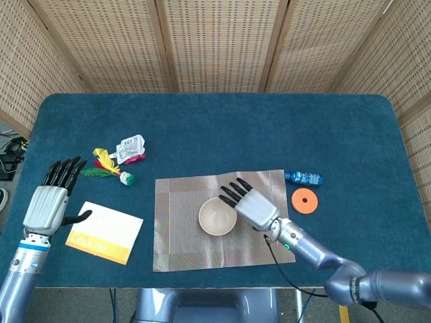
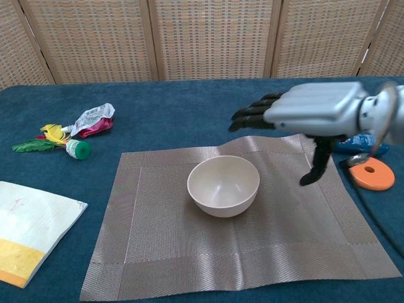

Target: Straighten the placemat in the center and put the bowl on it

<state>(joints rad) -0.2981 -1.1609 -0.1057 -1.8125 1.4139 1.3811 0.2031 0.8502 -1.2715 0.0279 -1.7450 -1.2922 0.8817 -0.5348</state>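
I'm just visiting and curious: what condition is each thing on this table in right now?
Bowl: upright, empty, on the placemat.
Placemat: flat, slightly creased.
Right hand: open, raised beside the bowl.
Left hand: open, holding nothing.
Booklet: closed, flat.
Foil pouch: crumpled.
Small bottle: lying on its side.

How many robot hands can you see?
2. The left hand hovers at the table's left edge, beside the booklet. The right hand is open above the placemat, just right of the bowl, not touching it.
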